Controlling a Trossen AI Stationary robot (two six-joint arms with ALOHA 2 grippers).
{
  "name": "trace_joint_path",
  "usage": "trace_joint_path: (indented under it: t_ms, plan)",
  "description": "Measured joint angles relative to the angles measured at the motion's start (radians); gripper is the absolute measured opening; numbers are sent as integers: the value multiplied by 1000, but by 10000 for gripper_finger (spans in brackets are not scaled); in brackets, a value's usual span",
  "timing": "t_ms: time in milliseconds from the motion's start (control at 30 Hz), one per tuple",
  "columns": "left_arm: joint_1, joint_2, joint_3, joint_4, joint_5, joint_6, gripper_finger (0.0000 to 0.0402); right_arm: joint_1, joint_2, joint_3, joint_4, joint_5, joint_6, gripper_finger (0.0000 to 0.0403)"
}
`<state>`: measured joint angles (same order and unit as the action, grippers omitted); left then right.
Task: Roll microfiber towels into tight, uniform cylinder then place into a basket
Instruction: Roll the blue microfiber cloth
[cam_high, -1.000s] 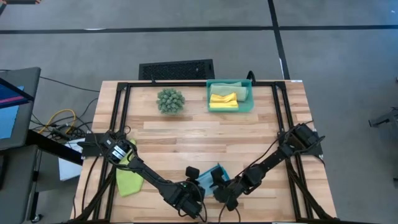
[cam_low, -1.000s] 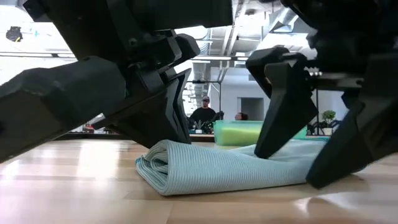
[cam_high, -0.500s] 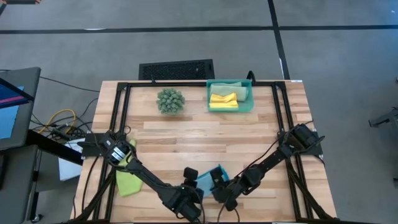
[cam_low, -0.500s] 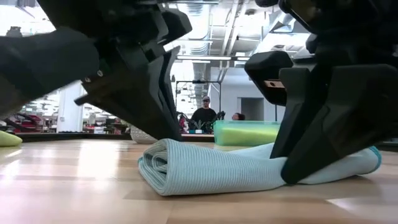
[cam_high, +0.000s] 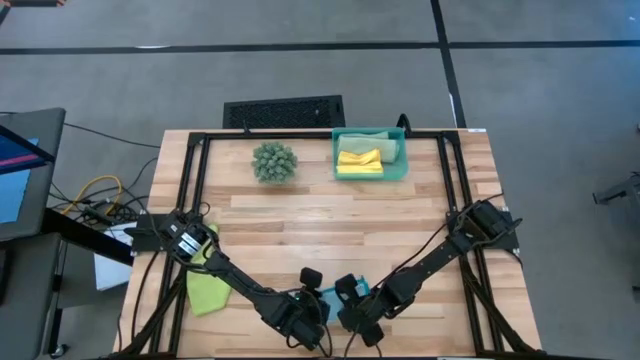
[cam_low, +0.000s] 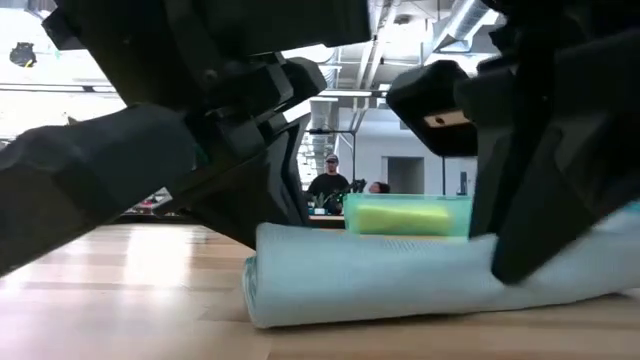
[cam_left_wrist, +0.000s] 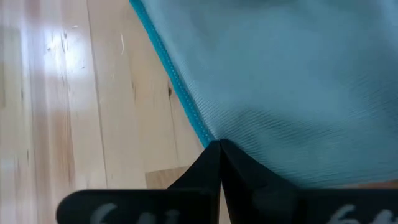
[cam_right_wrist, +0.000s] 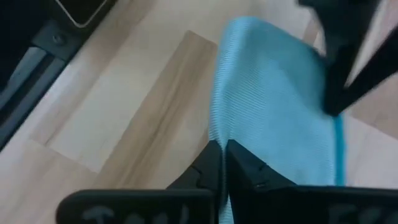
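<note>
Right gripper (cam_right_wrist: 219, 149) with dark fingers pressed together at the edge of a light blue towel (cam_right_wrist: 273, 106), pale wooden table (cam_right_wrist: 112, 124) beneath, another dark gripper finger (cam_right_wrist: 348, 68) touching the towel's far side

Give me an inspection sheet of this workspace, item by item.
Surface: wooden table, black frame along its edges.
Job's things: light blue towel partly rolled at the near edge; teal basket holds a yellow towel; lime green towel lies flat at the left.
Clutter: spiky green plant ball; black grille behind the table.
Claws: left claw shut on the blue towel's edge; right claw shut on the same towel.
Cables: a bundle off the table's left edge.
Surroundings: grey floor; people far behind.
</note>
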<state>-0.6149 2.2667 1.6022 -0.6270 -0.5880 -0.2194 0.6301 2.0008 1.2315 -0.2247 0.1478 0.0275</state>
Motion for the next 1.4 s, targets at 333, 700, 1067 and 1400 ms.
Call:
trace_joint_path:
  t_ms: [333, 700, 1067, 1400]
  plan:
    - [-6, 5, 6, 0, -2, 10, 0, -75, -71, 22, -82, -54, 69, 32]
    - [-59, 16, 130, -159, -130, 27, 0, -93, -70, -4, -46, -185, 69, 22]
    - [-39, 13, 81, -8, -12, 82, 0, -80, -65, -4, -48, -242, 70, 24]
    - [-30, 9, 30, 240, 143, 179, 0, -81, -80, -3, -63, -288, 97, 33]
